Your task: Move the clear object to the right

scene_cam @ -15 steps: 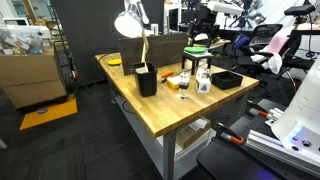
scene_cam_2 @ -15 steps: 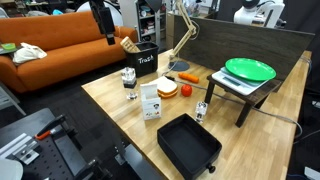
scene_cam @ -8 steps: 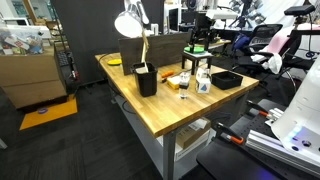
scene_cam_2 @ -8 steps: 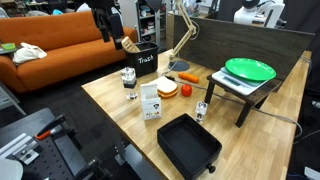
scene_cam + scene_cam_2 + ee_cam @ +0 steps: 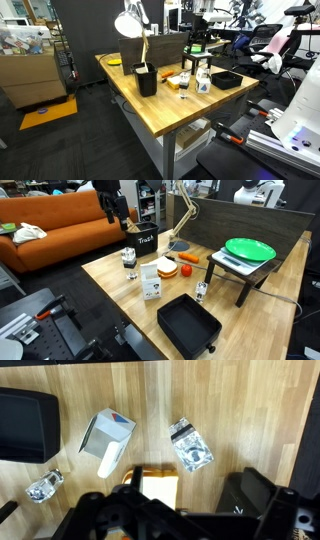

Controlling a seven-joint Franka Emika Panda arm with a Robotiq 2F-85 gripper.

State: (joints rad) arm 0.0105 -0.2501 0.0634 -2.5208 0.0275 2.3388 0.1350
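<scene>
My gripper (image 5: 120, 215) has drifted sideways; it is fully open. The small clear glass jar (image 5: 190, 443) stands well below, ahead. I should centre over it before descending, clear of the white cardboard box (image 5: 107, 442).

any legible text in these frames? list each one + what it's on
"Trash": white lettering on the front of the black bin, in an exterior view.
White cardboard box: its label carries print, too small to read. The wrist view shows only a red and blue patch.
Nothing else is legible.
</scene>
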